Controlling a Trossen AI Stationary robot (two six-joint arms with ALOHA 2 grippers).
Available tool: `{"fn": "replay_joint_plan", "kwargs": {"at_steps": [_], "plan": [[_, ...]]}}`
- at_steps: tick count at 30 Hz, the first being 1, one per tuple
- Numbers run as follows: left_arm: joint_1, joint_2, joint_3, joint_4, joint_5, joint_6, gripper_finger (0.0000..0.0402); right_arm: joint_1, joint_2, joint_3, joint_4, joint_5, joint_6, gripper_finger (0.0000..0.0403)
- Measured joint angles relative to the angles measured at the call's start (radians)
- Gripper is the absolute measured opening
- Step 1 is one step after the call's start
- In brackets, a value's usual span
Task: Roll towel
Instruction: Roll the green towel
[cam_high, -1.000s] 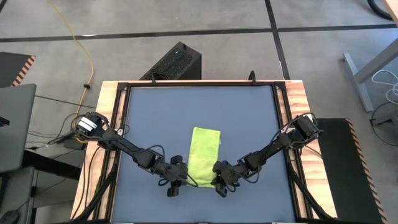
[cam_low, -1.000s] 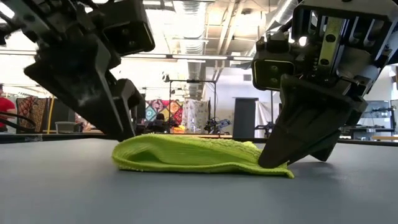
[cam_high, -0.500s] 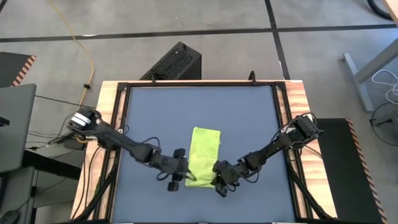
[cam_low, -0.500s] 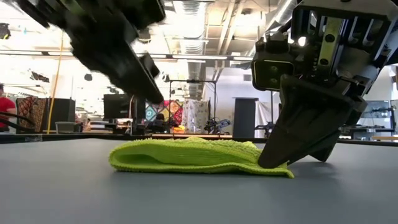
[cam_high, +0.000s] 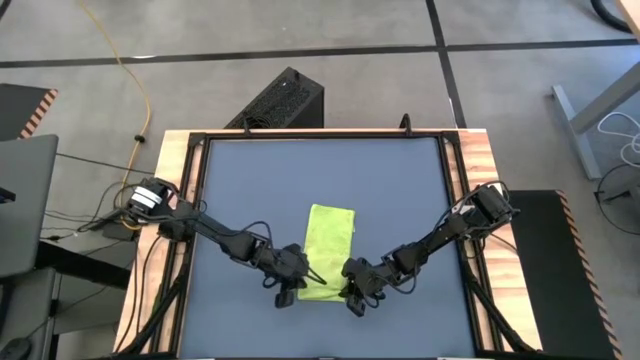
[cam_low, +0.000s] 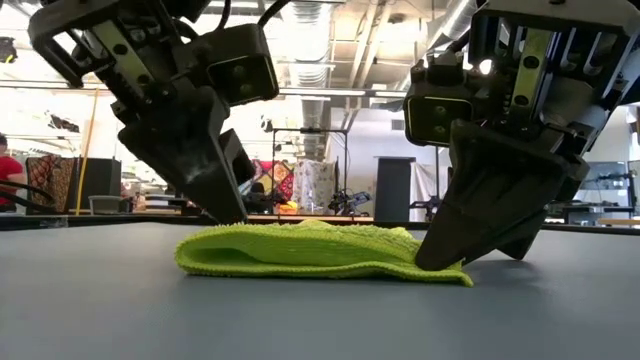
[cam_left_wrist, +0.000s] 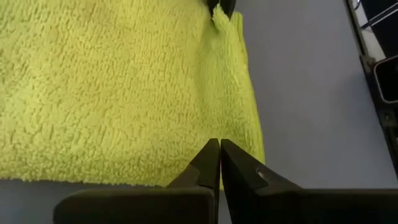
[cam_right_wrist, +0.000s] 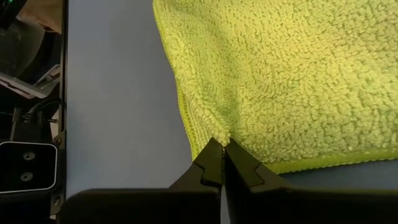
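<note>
Left fingers: we find the left gripper (cam_left_wrist: 220, 144) with its fingers pressed together, their tips resting on the near edge of the towel (cam_left_wrist: 118, 87); we cannot confirm that any cloth is caught between them.
Right fingers: we find the right gripper (cam_right_wrist: 222, 144) with its fingers together, nipping the near right corner of the towel (cam_right_wrist: 267, 68) at the hem.
Left gripper position: in the low view we see the left gripper (cam_low: 225, 205) come down at a slant onto the towel's left end (cam_low: 310, 250).
Right gripper position: we see the right gripper (cam_low: 440, 258) planted on the towel's right end at table level.
Towel: we note a folded narrow rectangle (cam_high: 327, 250), lime yellow-green, lying flat on the table (cam_high: 400, 190), its long side running from near to far, a little nearer the front edge than the middle.
Arms: from above, the left gripper (cam_high: 300, 281) and right gripper (cam_high: 352, 287) meet the towel's near end from either side.
Beyond the table: a black box (cam_high: 277, 100) stands on the floor behind the far edge.
</note>
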Motion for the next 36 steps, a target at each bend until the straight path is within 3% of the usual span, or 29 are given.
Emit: {"fn": "replay_joint_plan", "kwargs": {"at_steps": [7,20,28,36], "plan": [[0.004,0.001,0.0,-0.033,-0.06,0.022,0.0,-0.001,0.0,0.0,0.0,0.0,0.0,0.0023],[0.008,0.001,-0.025,-0.115,-0.053,0.0,0.0,-0.012,0.0,0.0,0.004,-0.011,-0.006,0.0034],[0.015,0.001,-0.025,-0.121,-0.052,0.011,0.0,-0.031,-0.01,-0.002,0.065,-0.12,-0.026,0.0091],[0.015,0.001,-0.026,-0.117,-0.051,0.019,0.0,-0.041,-0.099,-0.005,0.055,-0.208,-0.077,0.0165]]}}
